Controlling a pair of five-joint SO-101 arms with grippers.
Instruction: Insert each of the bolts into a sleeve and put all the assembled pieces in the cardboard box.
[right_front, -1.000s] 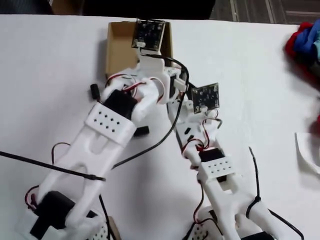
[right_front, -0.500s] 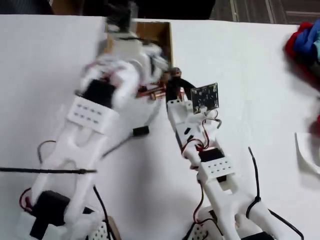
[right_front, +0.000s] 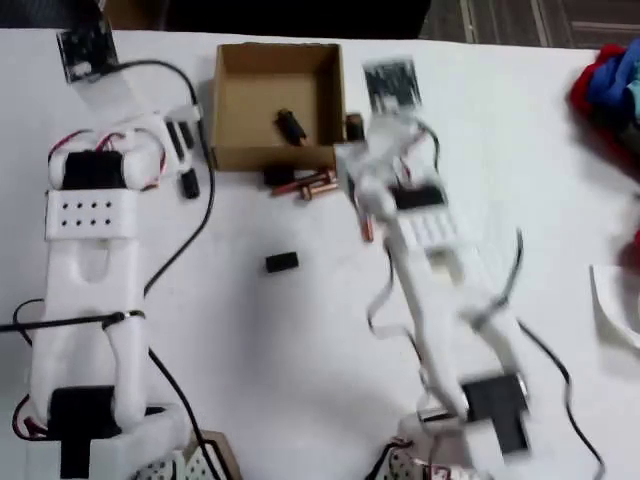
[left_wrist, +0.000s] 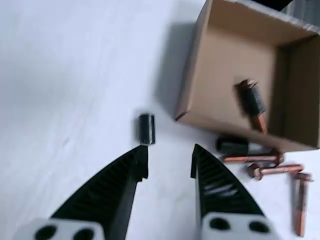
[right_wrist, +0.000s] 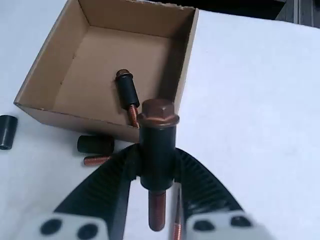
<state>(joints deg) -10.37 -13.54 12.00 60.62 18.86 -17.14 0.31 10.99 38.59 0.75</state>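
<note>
Right wrist view, and what a grip: the right arm's fingers (right_wrist: 110, 187), black and ribbed, are clamped on a smooth cylindrical black sleeve (right_wrist: 157, 155) standing upright. A copper bolt (right_wrist: 158, 117) with a flanged hexagonal head sits on top of it, threaded shank poking out below. Just beyond is the brown cardboard box (right_wrist: 187, 55), square and open-topped, with one assembled piece (right_wrist: 126, 95) lying on its floor.

Over to the left arm's fingers (left_wrist: 120, 190): spread apart, nothing between them, low over the white tabletop (left_wrist: 60, 75). A short loose sleeve (left_wrist: 146, 128) lies just past one tip. Against the box's outer front wall rests a second sleeve (left_wrist: 232, 145), and beside it three bare bolts (left_wrist: 277, 170), copper threads showing. In the high view one more dark sleeve (right_front: 281, 262) sits alone mid-tabletop.

A sliver of copper thread (right_wrist: 176, 232) beside the held shank runs off the frame edge, and what it belongs to is hard to tell.
</note>
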